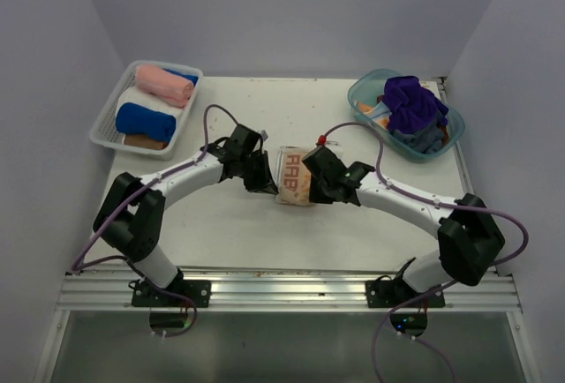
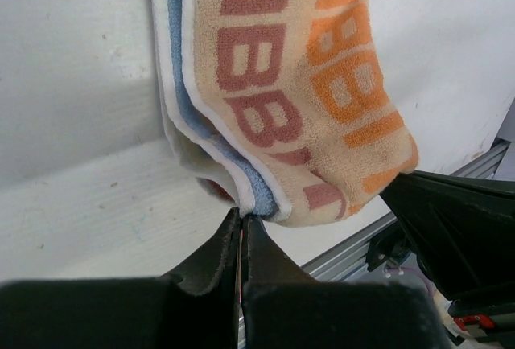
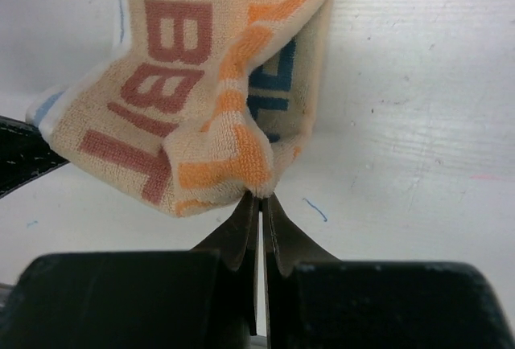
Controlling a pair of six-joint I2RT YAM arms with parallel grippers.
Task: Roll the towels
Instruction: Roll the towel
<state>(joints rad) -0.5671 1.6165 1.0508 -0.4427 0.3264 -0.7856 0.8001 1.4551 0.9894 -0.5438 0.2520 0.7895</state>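
A cream towel printed "RABBIT" in orange and red (image 1: 294, 174) lies folded over on itself in the middle of the table between both arms. My left gripper (image 1: 267, 180) is shut on its white and light-blue hem (image 2: 256, 198), jaws pinched at the towel's left end (image 2: 242, 217). The right gripper (image 1: 312, 184) is shut on an orange fold at the towel's other end (image 3: 262, 197). In the right wrist view the towel (image 3: 189, 104) bulges upward from the pinch. Rolled towels, pink (image 1: 164, 85), white (image 1: 141, 101) and royal blue (image 1: 146, 123), lie in the basket.
The white mesh basket (image 1: 99, 123) stands at the back left. A clear teal tub (image 1: 355, 99) at the back right holds a purple towel (image 1: 413, 105) heaped over other cloths. The aluminium rail (image 1: 282, 292) runs along the near table edge.
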